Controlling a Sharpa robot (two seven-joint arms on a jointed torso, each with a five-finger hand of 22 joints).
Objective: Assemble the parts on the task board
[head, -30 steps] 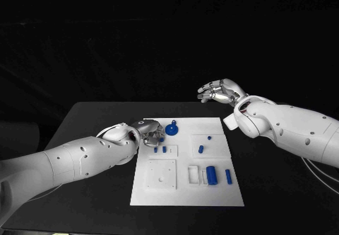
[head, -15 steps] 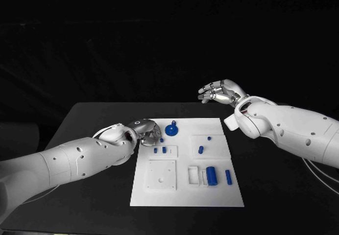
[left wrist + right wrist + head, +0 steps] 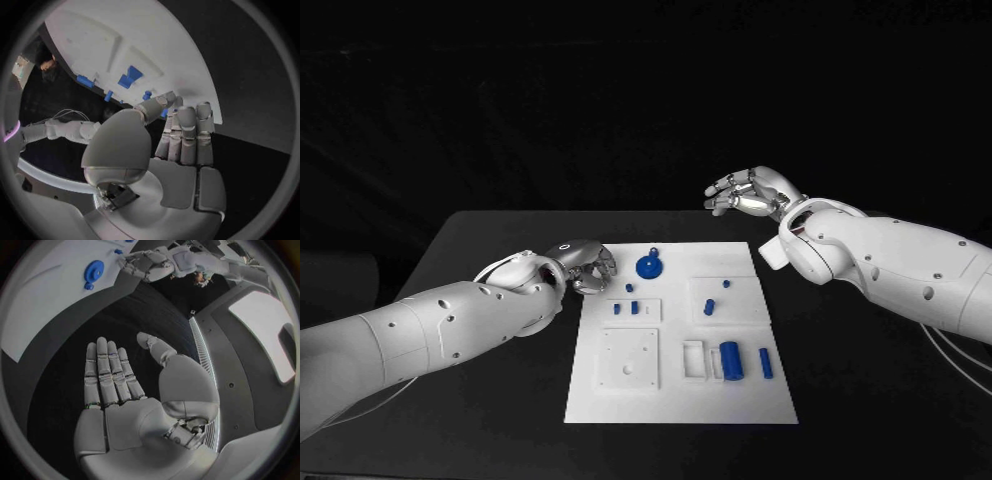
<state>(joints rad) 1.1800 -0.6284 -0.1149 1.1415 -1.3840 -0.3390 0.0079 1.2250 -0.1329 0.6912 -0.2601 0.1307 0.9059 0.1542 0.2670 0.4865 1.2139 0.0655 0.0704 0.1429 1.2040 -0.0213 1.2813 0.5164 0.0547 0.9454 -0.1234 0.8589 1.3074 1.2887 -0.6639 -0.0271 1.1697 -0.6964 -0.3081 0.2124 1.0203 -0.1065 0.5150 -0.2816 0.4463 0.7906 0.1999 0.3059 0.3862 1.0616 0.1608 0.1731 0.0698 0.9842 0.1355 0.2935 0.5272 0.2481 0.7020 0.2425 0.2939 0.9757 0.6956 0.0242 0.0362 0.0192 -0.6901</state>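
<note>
Left hand (image 3: 584, 266) drawn back off task board (image 3: 678, 400), fingers empty, together; right hand (image 3: 753, 192) unchanged, fingers spread

Left hand (image 3: 583, 266) has backed off toward the left of the frame: a second ago it sat over the task board (image 3: 682, 405) at its upper-left corner, next to the small blue parts (image 3: 630, 304); now it's at the board's left edge, mostly over black table (image 3: 488, 235). Left forearm sits lower and further left in the frame too. Right hand (image 3: 751, 190) shifted slightly down and right, fingers curled as before. Parts on the board unmoved.
</note>
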